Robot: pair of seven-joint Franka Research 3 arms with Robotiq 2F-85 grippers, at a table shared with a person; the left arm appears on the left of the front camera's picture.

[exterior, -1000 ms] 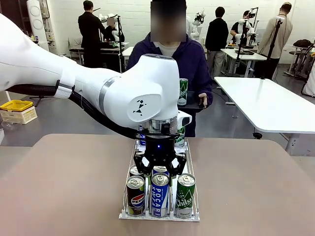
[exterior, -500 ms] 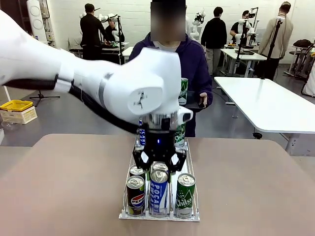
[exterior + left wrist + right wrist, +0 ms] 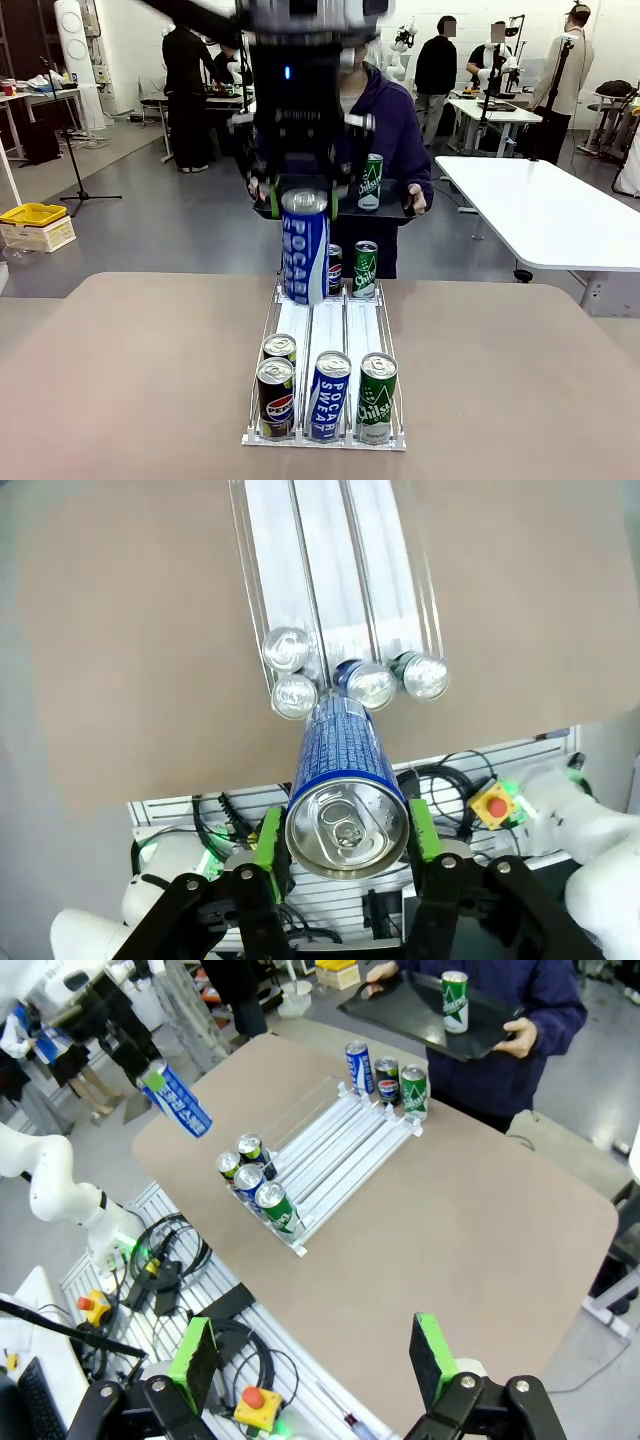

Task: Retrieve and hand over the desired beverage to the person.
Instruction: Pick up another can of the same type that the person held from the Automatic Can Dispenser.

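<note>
A brown counter [image 3: 120,380] fills the lower part of the front view. Behind its far edge stands the person [image 3: 395,130] in a dark hooded jacket, holding a black tray [image 3: 385,212] with both hands; one green can [image 3: 371,182] stands upright on the tray.

In the middle of the counter lies a clear rack [image 3: 345,325] with three lanes running from the robot's side toward the person. At the near end stand a dark cola can [image 3: 275,397], a blue and white can [image 3: 327,395] and a green soda can [image 3: 377,397], with one more can [image 3: 279,348] just behind the cola can. At the far end more cans stand in a row, among them a green one [image 3: 365,268].

The left arm's fingers [image 3: 305,196] hang high above the rack, well clear of the counter. They are clamped on the blue can [image 3: 304,245], a tall blue and white drink can that hangs upright below them. In the left wrist view the green pads [image 3: 268,838] press on either side of the can near its top, with the rack far below.

In the right wrist view the right arm's fingers [image 3: 315,1357] stand wide apart with nothing between them, high above the near corner of the counter.
</note>
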